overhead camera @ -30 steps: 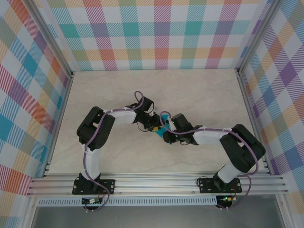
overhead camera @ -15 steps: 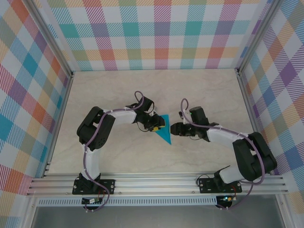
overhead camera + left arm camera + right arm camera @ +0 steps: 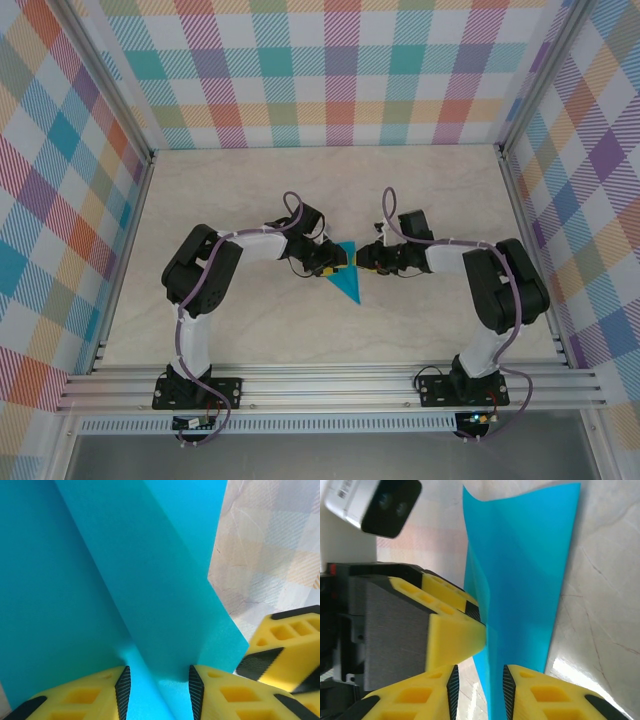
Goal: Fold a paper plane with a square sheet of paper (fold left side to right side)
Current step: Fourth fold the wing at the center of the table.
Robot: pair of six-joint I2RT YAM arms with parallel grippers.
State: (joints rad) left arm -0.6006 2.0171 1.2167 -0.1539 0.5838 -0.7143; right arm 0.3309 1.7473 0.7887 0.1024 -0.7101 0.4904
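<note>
The folded turquoise paper [image 3: 346,279] is seen in the top view near the middle of the table [image 3: 240,190], between the two wrists, as a triangle with its point directed toward the arm bases. The left fingers [image 3: 82,697] are parted and rest on it: in the left wrist view a creased ridge of the paper [image 3: 125,580] runs between the two black pads, and the layers spread out from there. One of the right fingers [image 3: 290,650] is seen close beside the paper's right edge.

In the right wrist view the paper [image 3: 525,570] rests on the marbled table [image 3: 605,610]. Its lower edge is placed between the right fingers [image 3: 545,695], which are parted; the paper lies against one pad, and a strip of table is visible between it and the other pad. The left fingers [image 3: 452,627] are seen resting on the sheet's left side, under a white wrist camera [image 3: 370,500].
</note>
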